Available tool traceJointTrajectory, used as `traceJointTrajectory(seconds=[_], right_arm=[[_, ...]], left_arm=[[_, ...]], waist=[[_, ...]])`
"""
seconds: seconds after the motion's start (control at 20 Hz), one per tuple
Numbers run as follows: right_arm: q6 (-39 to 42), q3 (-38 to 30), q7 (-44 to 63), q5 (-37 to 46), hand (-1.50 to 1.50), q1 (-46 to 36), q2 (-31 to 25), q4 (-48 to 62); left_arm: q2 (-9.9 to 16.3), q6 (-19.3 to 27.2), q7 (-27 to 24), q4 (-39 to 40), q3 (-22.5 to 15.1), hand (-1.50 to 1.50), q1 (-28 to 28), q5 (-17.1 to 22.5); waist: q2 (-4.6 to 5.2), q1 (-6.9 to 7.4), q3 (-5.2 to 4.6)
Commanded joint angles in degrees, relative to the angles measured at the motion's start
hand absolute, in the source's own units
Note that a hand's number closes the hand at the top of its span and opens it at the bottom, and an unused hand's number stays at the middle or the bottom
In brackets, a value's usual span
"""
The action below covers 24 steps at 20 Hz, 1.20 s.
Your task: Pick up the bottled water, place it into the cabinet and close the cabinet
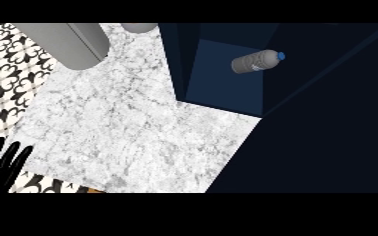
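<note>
The bottled water [255, 62], a greyish bottle with a blue cap, lies on its side inside the dark blue cabinet [221, 87] at the upper right, cap pointing right. The cabinet's inside shows, so it stands open. My left hand [13, 162] rests at the lower left edge with its fingers straight and pointing up, holding nothing and far from the bottle. My right hand does not show.
A white marble counter [125, 125] fills the middle and left. Two grey rounded shapes [66, 45] [139, 27] come in at the top left. A dark panel [325, 120] covers the right side. Patterned black-and-white tiles [16, 70] run along the left edge.
</note>
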Motion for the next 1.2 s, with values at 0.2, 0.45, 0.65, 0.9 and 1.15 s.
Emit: traceJointTrajectory(seconds=[0.2, 0.45, 0.65, 0.9, 1.15], right_arm=[[-3.5, -4.3, 6.6, -12.0, 1.50, -9.4, 10.6, 12.1], [-6.9, -12.7, 8.6, -13.0, 1.50, -17.6, 14.5, 20.7], [-11.3, -20.0, 9.1, -11.5, 1.50, -26.9, 18.0, 30.8], [-14.4, -25.4, 10.3, -8.9, 1.50, -43.1, 21.1, 47.5], [-12.6, -30.8, 7.7, -9.3, 1.50, -54.8, 21.4, 64.2]], left_arm=[[1.1, -2.3, 0.0, -0.7, 1.3, -1.50, -0.2, 1.2], [0.6, -2.0, 0.6, 2.1, 2.4, -1.50, 0.4, 2.6], [1.2, -4.5, 0.5, 1.9, 2.8, -1.50, 1.4, 3.3], [1.6, -4.7, 1.4, 1.9, 3.9, -1.50, 1.6, 4.2], [1.1, -6.6, 1.1, 2.6, 4.3, -1.50, 3.3, 4.2]], waist=[[0.44, 1.25, 0.52], [-0.60, -1.88, 0.46], [-1.19, -2.03, 0.62], [-1.28, -2.66, 0.83], [-1.47, -4.10, 0.95]])
